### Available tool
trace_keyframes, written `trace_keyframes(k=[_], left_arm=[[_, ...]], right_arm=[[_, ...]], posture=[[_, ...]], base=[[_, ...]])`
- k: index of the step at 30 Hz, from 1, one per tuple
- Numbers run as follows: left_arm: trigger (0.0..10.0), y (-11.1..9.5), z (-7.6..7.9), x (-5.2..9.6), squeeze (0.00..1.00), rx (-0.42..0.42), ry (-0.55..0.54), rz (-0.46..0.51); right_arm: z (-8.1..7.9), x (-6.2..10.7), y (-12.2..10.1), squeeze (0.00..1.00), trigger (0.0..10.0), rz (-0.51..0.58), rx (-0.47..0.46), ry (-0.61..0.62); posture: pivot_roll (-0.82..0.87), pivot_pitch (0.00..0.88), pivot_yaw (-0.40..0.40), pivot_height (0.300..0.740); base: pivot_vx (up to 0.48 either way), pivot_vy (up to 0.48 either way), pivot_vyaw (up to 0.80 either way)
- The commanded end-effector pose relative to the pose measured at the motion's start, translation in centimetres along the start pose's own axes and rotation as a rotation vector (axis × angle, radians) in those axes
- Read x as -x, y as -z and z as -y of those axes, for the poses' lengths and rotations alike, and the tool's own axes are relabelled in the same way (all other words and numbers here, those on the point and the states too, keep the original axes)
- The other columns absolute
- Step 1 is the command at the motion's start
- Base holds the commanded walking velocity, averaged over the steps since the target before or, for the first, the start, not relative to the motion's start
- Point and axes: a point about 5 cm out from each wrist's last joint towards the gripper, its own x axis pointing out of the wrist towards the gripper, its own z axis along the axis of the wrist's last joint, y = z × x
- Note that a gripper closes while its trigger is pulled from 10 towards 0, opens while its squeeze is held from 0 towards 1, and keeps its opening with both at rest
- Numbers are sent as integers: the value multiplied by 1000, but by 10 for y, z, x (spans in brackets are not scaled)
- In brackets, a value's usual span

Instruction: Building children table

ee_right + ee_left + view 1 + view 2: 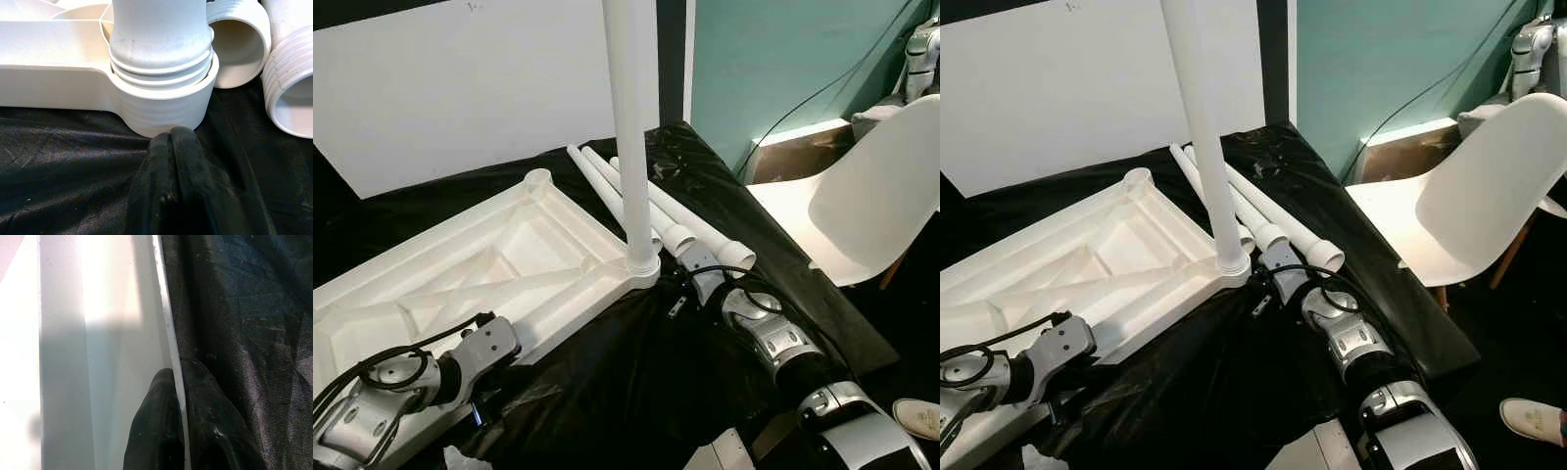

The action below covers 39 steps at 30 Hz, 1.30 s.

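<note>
A white children's table top (509, 255) lies upside down on a black sheet (636, 392). One white leg (628, 117) stands upright in its near right corner socket (161, 105). Three loose legs (710, 235) lie side by side just behind that corner. My left gripper (178, 382) is at the top's near edge, shut on the thin rim (168, 333), one finger on each side. My right gripper (171, 134) is shut with nothing in it. Its tips touch the sheet right against the foot of the socket.
A white shell chair (871, 206) stands to the right. A white board (460, 88) leans behind the table top, next to a teal wall. Another robot (922, 49) is at the far right, and a shoe (920, 416) lies on the floor.
</note>
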Motion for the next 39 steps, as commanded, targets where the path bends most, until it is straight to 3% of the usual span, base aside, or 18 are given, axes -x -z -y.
trace_keyframes(k=[1,6,7,9,10,11,13,14,15,17,22,23,30,35,39], left_arm=[[0,23,27,-6,0,45,247,-106],[0,36,30,-9,0,61,223,-149],[1216,33,29,-12,0,47,205,-113],[1216,30,29,-14,0,37,192,-82],[10000,22,27,-17,0,22,169,-17],[10000,22,27,-17,0,22,169,-17],[10000,4,24,-17,12,23,163,111],[10000,-7,24,-14,1000,37,174,197],[10000,-7,24,-14,1000,37,174,197],[10000,-20,23,-9,1000,46,194,298],[10000,-33,19,-5,1000,-1,182,377],[10000,-38,18,-4,0,-11,172,408],[10000,-52,10,2,0,-30,128,500],[10000,-70,0,19,0,-17,76,650],[10000,-73,-3,20,0,-16,54,667]], right_arm=[[0,-4,-1,0,10000,-16,-5,9],[3,-6,-6,0,10000,2,-2,25],[3,-5,-6,0,10000,7,-3,29],[3,-5,-7,0,10000,9,-3,31],[3,-4,-7,0,10000,12,-5,32],[3,-4,-7,0,10000,12,-5,32],[2,-1,-7,0,10000,28,-21,38],[1,2,-6,0,10000,34,-29,43],[1,2,-6,0,10000,34,-29,43],[0,6,-5,0,10000,37,-39,48],[-2,10,2,0,10000,24,-52,53],[-3,11,3,0,10000,23,-56,55],[-3,14,4,0,10000,20,-67,61],[-2,20,-1,0,10000,29,-77,77],[2,23,-4,0,10000,37,-74,98]], posture=[[-30,0,89,740],[-32,0,87,740],[-33,0,87,740],[-33,0,86,740],[-33,0,85,740],[-33,0,85,740],[-38,0,85,740],[-41,0,87,740],[-41,0,87,740],[-46,0,90,740],[-52,0,93,740],[-52,0,93,740],[-57,0,95,740],[-59,0,87,740],[-62,0,87,740]], base=[[0,0,0],[0,0,0],[0,0,0],[0,0,0],[0,0,0],[0,0,0],[0,0,0],[0,0,0],[0,0,0],[0,0,0],[0,0,0],[0,0,0],[0,0,0],[0,0,0],[0,0,0]])
